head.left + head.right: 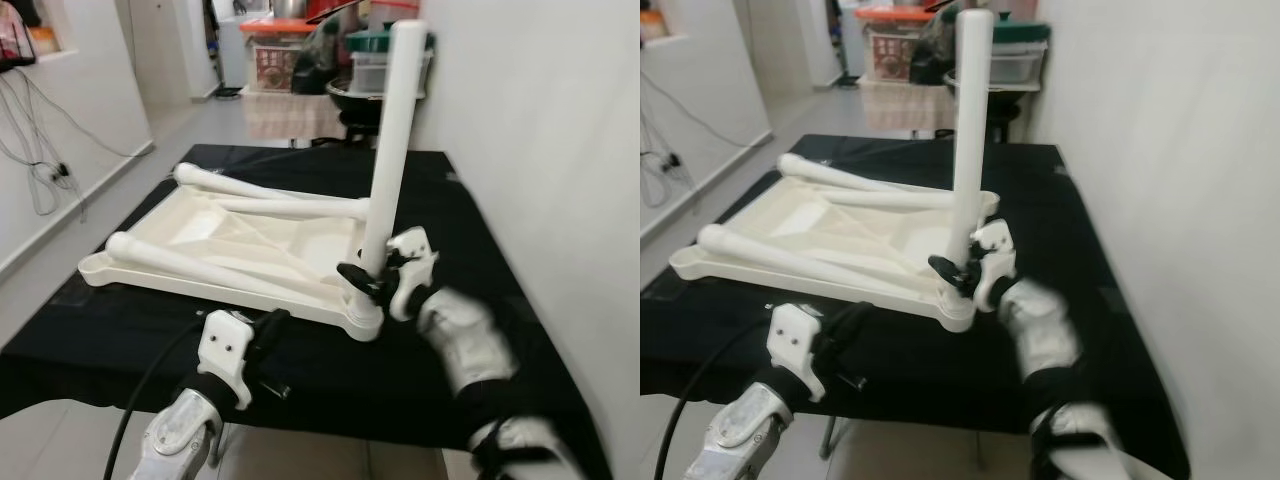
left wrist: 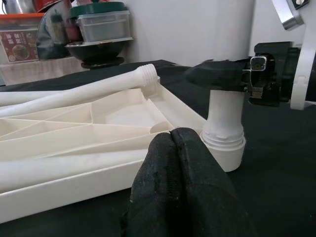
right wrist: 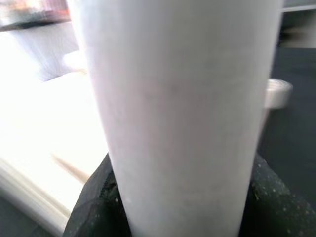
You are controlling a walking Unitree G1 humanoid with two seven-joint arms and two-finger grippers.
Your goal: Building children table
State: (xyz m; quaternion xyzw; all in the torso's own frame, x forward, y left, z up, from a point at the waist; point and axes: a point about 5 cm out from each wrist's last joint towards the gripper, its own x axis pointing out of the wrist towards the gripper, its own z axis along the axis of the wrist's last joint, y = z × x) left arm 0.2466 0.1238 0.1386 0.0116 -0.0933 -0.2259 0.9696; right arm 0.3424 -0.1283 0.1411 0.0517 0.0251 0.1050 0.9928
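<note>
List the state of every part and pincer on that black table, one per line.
Tabletop: upside down, lying flat on the black cloth.
Upright leg: standing in the near right corner socket, gripped low down.
Three loose legs: lying across the tabletop, not fitted.
Right pincer: shut on the upright leg.
Left pincer: shut, empty, fingertips at the tabletop's near edge.

Low bench under a black cloth [image 1: 480,200], set against a plain white wall [image 1: 540,130]. Pale tiled floor [image 1: 90,215] beside; loose cables [image 1: 35,165] on opposite wall. Stacked plastic storage boxes [image 1: 275,55] behind.
</note>
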